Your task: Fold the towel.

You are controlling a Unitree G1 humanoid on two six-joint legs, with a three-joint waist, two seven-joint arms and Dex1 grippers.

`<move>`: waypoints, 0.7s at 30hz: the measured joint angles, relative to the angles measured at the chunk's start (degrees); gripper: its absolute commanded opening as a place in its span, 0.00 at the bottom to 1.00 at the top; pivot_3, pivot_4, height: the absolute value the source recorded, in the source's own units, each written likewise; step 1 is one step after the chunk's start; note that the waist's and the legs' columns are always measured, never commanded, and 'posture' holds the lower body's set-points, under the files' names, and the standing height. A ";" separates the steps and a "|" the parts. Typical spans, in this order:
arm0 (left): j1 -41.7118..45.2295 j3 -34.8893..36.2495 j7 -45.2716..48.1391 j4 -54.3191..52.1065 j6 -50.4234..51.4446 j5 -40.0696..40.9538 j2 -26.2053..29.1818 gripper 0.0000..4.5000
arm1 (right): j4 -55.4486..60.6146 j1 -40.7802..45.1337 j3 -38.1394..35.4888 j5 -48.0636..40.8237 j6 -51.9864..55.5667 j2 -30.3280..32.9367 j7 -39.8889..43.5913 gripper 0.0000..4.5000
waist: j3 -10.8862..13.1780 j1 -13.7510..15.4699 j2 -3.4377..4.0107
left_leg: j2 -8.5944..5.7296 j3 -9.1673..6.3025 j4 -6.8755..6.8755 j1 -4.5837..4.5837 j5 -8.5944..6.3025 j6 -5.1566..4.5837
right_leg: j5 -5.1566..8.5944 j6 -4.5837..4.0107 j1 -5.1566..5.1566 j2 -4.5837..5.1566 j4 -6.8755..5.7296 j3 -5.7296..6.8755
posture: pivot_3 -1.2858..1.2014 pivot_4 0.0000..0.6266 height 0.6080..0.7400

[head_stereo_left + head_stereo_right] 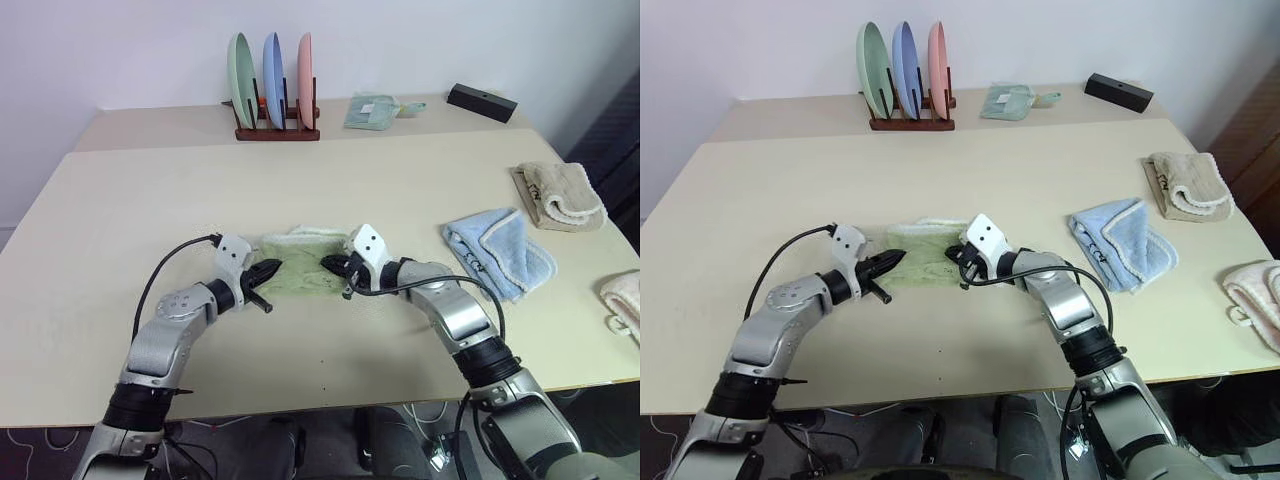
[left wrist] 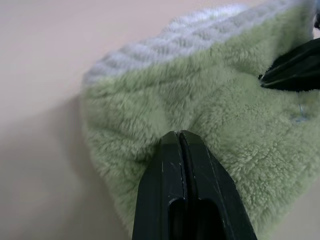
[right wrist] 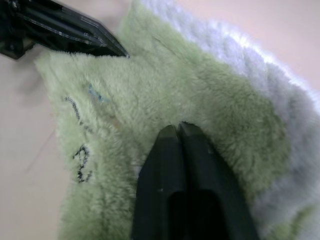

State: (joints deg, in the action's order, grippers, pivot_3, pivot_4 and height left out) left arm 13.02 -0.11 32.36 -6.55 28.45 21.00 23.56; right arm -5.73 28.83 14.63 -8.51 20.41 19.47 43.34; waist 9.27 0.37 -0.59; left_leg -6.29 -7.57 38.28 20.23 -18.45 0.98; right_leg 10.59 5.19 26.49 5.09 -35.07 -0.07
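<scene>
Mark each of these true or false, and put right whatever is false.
1. The light green terry towel lies on the beige table between the two grippers. True.
2. The left gripper stands wide open above the towel. False: its black fingers are pressed together at the towel's pile.
3. The wooden rack at the table's far edge holds three upright plates. True.
4. The folded light blue towel lies on the robot's left. False: it lies on the right, past the right gripper.
5. The right wrist view shows dark embroidered marking on the green towel. True.
</scene>
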 measured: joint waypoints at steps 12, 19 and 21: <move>-4.43 14.49 -4.27 -7.88 17.17 15.07 1.88 1.00 | 10.69 -2.14 -5.10 -3.06 1.27 11.39 6.65 1.00 | 0.01 0.06 -0.01 | 0.01 -0.01 0.00 0.02 -0.01 -0.01 | 0.00 0.00 0.00 -0.01 0.02 0.01 | 0.52 0.24 0.90; -1.21 16.62 -14.11 -8.16 29.78 21.59 -5.28 1.00 | 13.94 -3.55 -4.61 -3.08 1.03 12.64 8.47 1.00 | 0.02 0.42 -0.03 | 0.00 -0.03 0.05 -0.02 0.00 0.00 | 0.00 0.01 -0.10 0.02 0.02 0.03 | 0.52 0.24 0.90; 1.03 16.97 -16.75 -7.26 31.42 22.68 -8.93 1.00 | 15.27 -4.05 -4.49 -3.12 1.03 12.65 8.77 1.00 | 0.02 0.58 -0.03 | -0.03 -0.04 0.08 -0.02 0.00 0.00 | 0.00 0.01 -0.12 0.04 0.03 0.04 | 0.52 0.24 0.90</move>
State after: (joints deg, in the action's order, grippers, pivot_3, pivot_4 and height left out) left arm 14.04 16.86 15.60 -13.81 59.87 43.68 14.63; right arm 9.54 24.78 10.13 -11.63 21.44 32.12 52.10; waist 9.29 0.95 -0.63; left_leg -6.32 -7.60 38.37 20.21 -18.46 0.98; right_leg 10.59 5.20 26.36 5.13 -35.04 -0.03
